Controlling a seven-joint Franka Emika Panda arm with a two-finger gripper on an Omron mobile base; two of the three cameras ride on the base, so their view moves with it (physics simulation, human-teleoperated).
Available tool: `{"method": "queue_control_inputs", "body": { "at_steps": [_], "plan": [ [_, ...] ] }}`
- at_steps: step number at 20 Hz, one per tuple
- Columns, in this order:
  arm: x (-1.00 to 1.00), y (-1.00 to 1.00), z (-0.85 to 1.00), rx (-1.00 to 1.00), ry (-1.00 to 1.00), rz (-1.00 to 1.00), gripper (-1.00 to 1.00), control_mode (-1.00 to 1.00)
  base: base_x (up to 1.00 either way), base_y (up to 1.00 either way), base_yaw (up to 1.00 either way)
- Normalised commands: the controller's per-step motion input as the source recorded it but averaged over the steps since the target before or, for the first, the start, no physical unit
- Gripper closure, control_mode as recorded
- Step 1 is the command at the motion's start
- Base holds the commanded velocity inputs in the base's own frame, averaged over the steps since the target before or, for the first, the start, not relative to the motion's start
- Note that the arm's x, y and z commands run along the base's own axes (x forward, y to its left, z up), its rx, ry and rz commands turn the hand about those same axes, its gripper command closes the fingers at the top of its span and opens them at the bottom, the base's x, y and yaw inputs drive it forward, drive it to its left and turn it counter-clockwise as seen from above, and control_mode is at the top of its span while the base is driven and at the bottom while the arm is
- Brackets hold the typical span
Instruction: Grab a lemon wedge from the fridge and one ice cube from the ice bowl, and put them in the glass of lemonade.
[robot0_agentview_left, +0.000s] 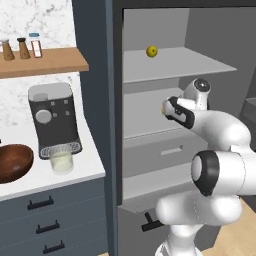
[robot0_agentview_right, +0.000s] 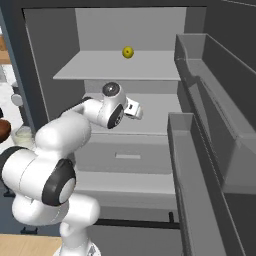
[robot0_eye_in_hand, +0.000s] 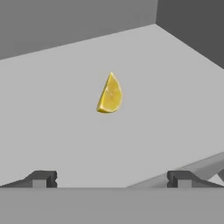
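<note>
Lemon wedge (robot0_eye_in_hand: 110, 94) lay on a grey fridge shelf (robot0_eye_in_hand: 65, 131), dead ahead of the hand (robot0_eye_in_hand: 111, 179) at twelve o'clock — well apart, long axis running toward twelve, tip up. Fingers spread wide, released — holding nothing.

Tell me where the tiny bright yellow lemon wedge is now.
In the hand view the tiny bright yellow lemon wedge lies on a grey fridge shelf, ahead of the open jaws, untouched.
</note>
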Motion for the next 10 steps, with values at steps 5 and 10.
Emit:
{"method": "queue_control_inputs", "body": {
  "at_steps": [5, 10],
  "plan": [
    [0.24, 0.04, -0.24, 0.00, 0.05, 0.01, -1.00, -1.00, 0.00, 0.00, 0.00],
    [0.08, 0.18, -0.50, 0.00, 0.01, 0.01, -1.00, -1.00, 0.00, 0.00, 0.00]
  ]
}}
